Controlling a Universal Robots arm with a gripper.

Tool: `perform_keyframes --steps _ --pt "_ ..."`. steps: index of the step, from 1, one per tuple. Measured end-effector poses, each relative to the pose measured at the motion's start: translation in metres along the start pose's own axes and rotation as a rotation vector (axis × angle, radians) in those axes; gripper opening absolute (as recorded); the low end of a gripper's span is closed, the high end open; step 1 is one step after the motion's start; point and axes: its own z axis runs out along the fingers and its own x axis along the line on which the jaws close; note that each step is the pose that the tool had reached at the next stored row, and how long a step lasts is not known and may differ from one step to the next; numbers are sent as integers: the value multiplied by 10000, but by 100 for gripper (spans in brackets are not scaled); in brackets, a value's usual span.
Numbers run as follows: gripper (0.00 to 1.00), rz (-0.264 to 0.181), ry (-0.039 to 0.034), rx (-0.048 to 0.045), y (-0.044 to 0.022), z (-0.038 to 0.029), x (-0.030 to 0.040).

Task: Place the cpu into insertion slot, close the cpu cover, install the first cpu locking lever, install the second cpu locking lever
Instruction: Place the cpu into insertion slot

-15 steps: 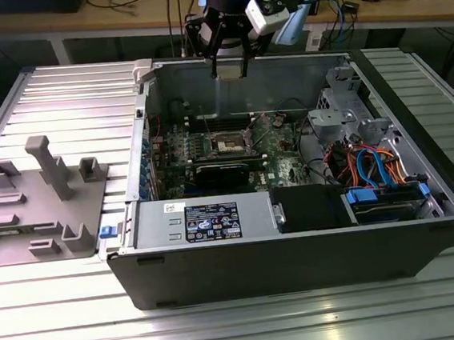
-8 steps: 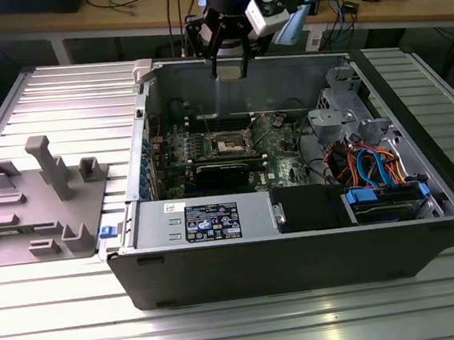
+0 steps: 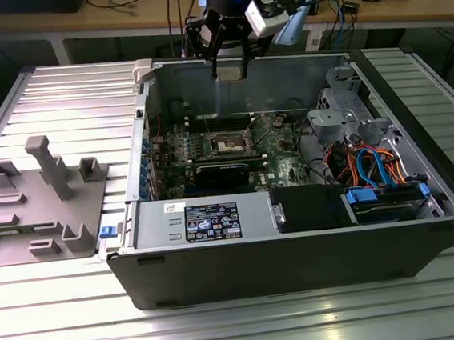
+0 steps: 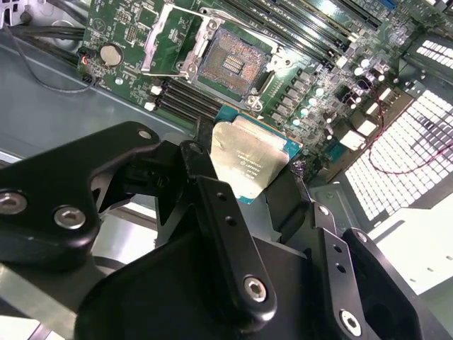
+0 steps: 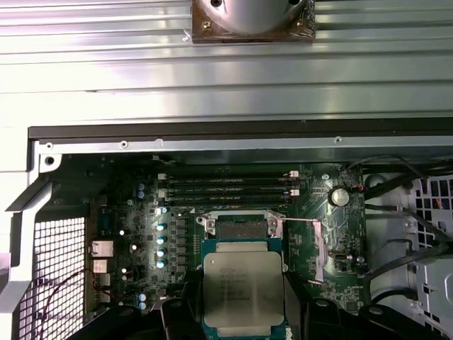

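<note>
Cpu [image 4: 251, 163]: silver-topped square chip, clamped by its edges between the black fingers [image 4: 212, 198] of the gripper [image 3: 229, 67] and held in the air above the green motherboard [image 5: 333, 248] inside the open computer case [image 3: 299, 251]. Insertion slot [image 4: 228, 60]: unoccupied, its dark contact field exposed, partly hidden behind the held chip in the first wrist view. Cpu cover [image 4: 153, 46]: silvery frame raised open at one side of the slot.

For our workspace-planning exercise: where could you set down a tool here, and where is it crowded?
Free: the table strip between the computer case and the near edge, and beyond the grey holder. Crowded: inside the case, around cables and circuit board.
</note>
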Motion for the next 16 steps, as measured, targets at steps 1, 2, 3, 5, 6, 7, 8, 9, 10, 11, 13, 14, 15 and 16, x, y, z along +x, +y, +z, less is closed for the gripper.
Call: perform_keyframes --steps 1,2,3,5,6,7,8,9,10,11,13,14,15,16 --pt "54 0 0 1 0 1 0" --pt "54 0 0 0 0 3 0" --pt "54 1 0 1 0 4 0" --pt "54 0 0 0 -1 8 0" --pt "54 1 -1 0 -1 10 0" --pt "54 0 0 0 -1 12 0" --pt "54 0 0 0 -1 14 0" --pt "54 0 0 1 -2 17 0" --pt "54 0 0 2 -2 22 0" --pt "54 1 -1 2 -2 23 0" --pt "54 1 0 1 -2 27 0" --pt "54 0 0 2 -2 27 -1" --pt "54 0 0 1 -3 39 -1" --pt "54 0 -1 1 -5 59 -1"
